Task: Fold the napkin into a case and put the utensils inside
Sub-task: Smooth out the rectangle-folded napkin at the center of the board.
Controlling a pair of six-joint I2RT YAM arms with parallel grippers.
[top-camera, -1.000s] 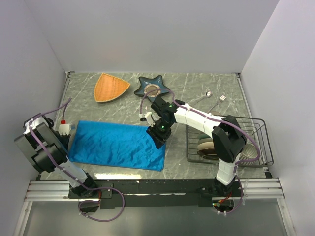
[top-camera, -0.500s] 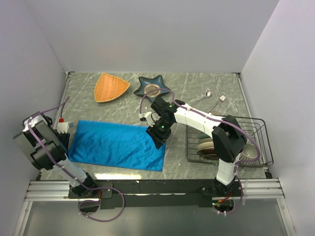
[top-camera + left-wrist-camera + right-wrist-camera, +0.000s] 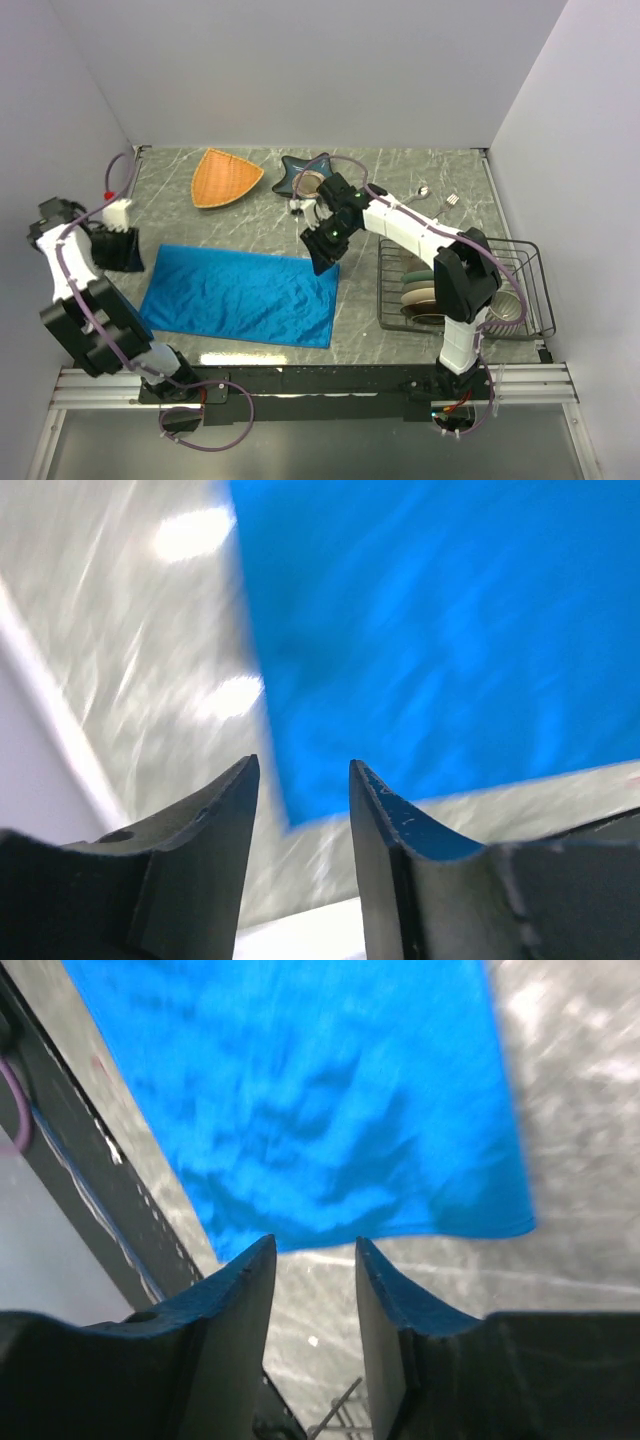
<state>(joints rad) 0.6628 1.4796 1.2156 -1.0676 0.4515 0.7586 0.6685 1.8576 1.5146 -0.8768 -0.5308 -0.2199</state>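
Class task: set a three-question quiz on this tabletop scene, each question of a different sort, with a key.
1. True or false: the spoon and fork lie inside the napkin.
2. The right gripper holds: A the napkin, B the spoon, C nothing.
3. Fill in: the orange dish sits left of the dark dish, whose shape is a ___.
Key: 1 false; 2 C; 3 star.

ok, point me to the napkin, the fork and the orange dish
napkin (image 3: 240, 297), top view, middle of the cloth.
fork (image 3: 452, 200), top view, tined head.
orange dish (image 3: 225, 177), top view, centre of its bowl.
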